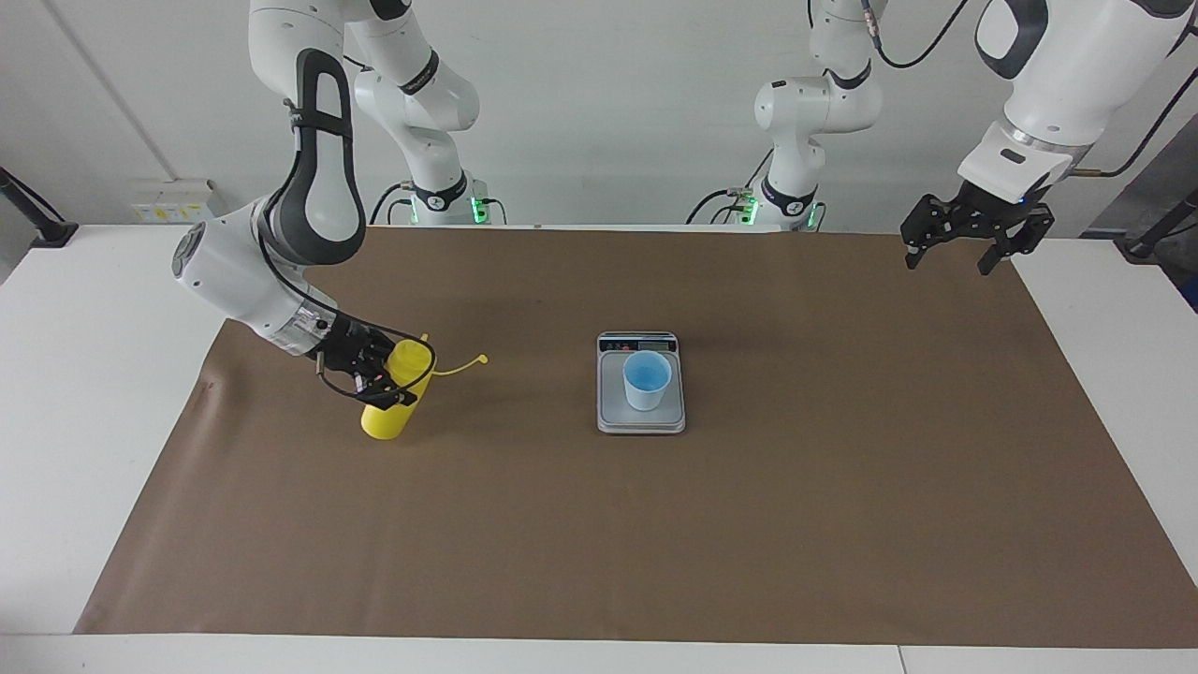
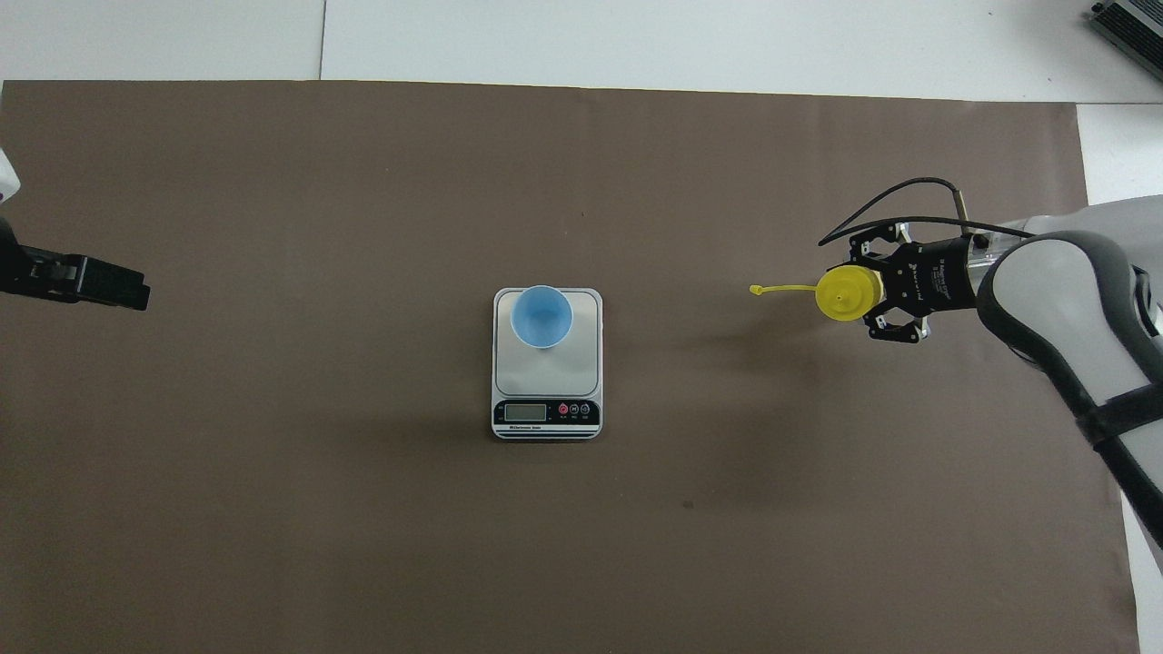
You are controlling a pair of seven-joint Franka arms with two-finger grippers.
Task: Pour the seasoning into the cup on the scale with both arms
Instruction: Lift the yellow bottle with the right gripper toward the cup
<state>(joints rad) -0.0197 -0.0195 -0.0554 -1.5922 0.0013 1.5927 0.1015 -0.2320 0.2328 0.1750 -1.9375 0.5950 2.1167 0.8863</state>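
Note:
The yellow seasoning bottle (image 1: 391, 398) is held just above the brown mat toward the right arm's end of the table, tilted, its base off the mat. Its tethered cap (image 1: 482, 358) hangs out to the side. My right gripper (image 1: 379, 379) is shut on the bottle's middle. In the overhead view the bottle's top (image 2: 849, 292) shows in front of the right gripper (image 2: 874, 291). The light-blue cup (image 1: 647, 379) stands upright on the silver scale (image 1: 641, 423) at the table's middle; both show in the overhead view, cup (image 2: 541, 315) on scale (image 2: 581, 363). My left gripper (image 1: 950, 262) is open and empty, raised over the mat's edge.
A brown mat (image 1: 749, 524) covers most of the white table (image 1: 84, 393). The scale's dark display strip (image 2: 545, 412) faces the robots. The left gripper (image 2: 127, 286) shows at the edge of the overhead view.

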